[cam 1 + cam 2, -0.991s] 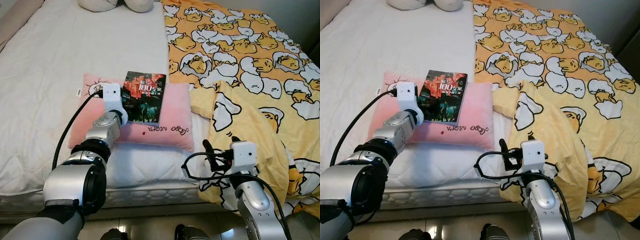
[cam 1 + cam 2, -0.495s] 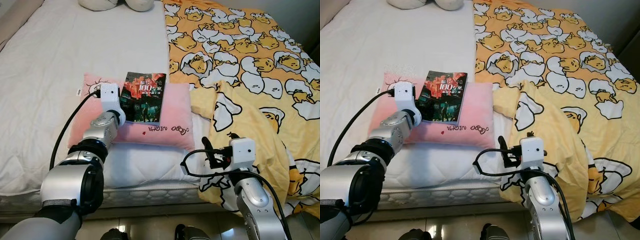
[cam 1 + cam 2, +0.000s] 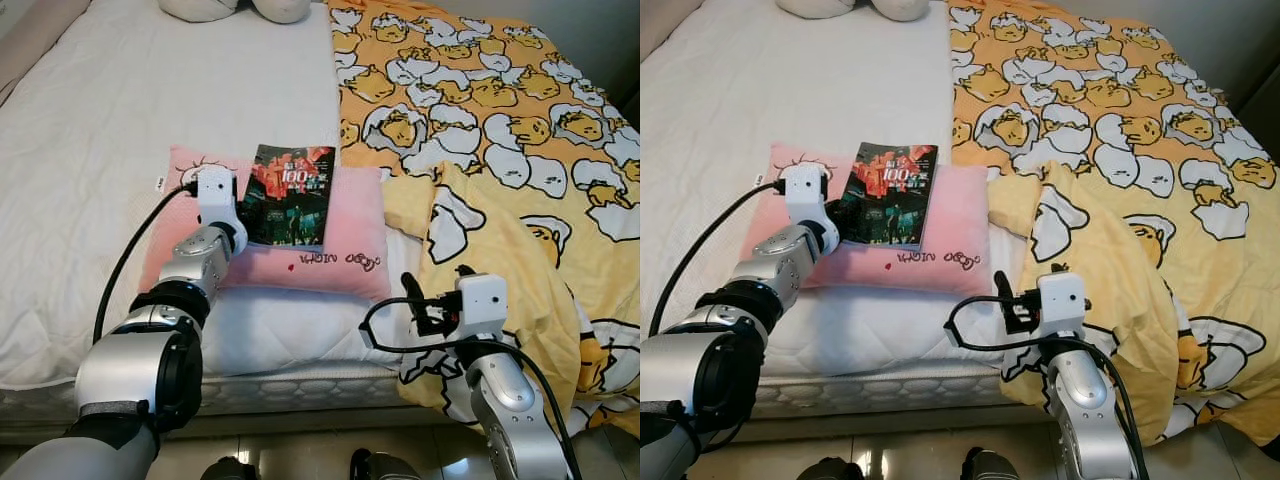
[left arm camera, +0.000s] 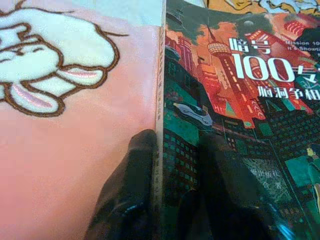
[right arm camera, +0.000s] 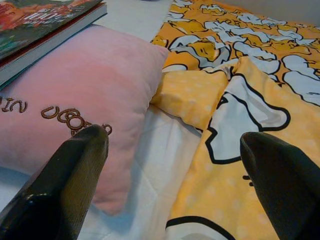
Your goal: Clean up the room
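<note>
Left gripper (image 4: 167, 165), centre-left of the head view: fingers (image 4: 131, 190) closed over the left edge of the book (image 3: 289, 194), one on the spine side, one on the cover. Book lies flat on the pink pillow (image 3: 350, 245) at frame centre, on the bed (image 3: 90, 150). Yellow blanket (image 3: 500, 130) fills the right. Right gripper (image 5: 170, 165), lower right near the bed edge: fingers spread wide, holding nothing.

bed: wide white quilted mattress (image 3: 100, 120), bare on the robot's left half
duvet: yellow cartoon-egg printed cover (image 3: 500, 130), spread over the right half, corner folded back near the front edge
pillows: pale cushions (image 3: 235, 8) at the far end
</note>
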